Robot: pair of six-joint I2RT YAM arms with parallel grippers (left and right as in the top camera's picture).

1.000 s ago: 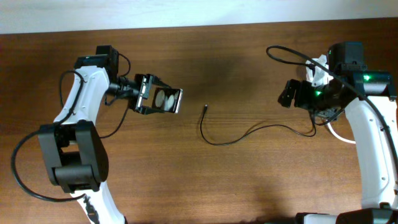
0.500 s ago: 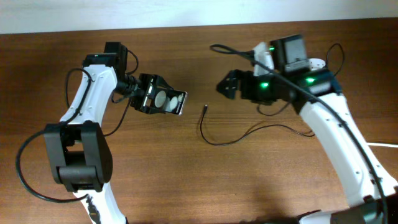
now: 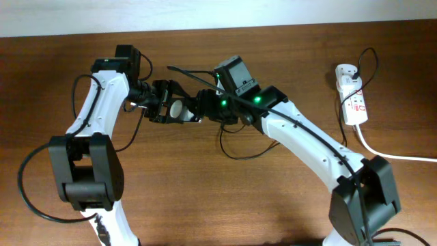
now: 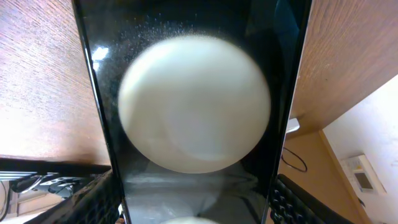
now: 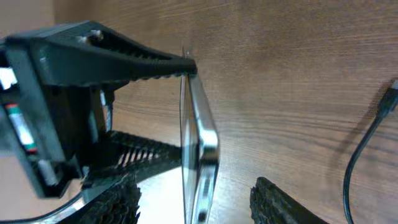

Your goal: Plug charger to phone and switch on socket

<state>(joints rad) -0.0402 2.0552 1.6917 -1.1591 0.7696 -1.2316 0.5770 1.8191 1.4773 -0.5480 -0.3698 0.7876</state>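
Observation:
The phone [image 3: 179, 108], black and glossy, is held off the table in my left gripper [image 3: 186, 110], which is shut on its long edges. In the left wrist view the phone's screen [image 4: 193, 106] fills the middle of the frame, mirroring a round lamp. My right gripper [image 3: 203, 108] is open, with a finger on each side of the phone's free end. In the right wrist view the phone [image 5: 200, 146] shows edge-on between the right gripper's fingers [image 5: 196, 208]. The charger [image 3: 235, 156] lies on the table below the right arm, its tip at the right edge of the right wrist view [image 5: 390, 96]. The socket [image 3: 353, 102] lies at the far right.
The socket's thick white cord [image 3: 389, 156] runs off the right edge. The table is brown wood, with its back edge against a white wall. Both arms meet above the table's middle left.
My right arm has swung from the right side, over the socket, across to the phone at the left. The socket is now uncovered. The left arm holds the phone almost still.

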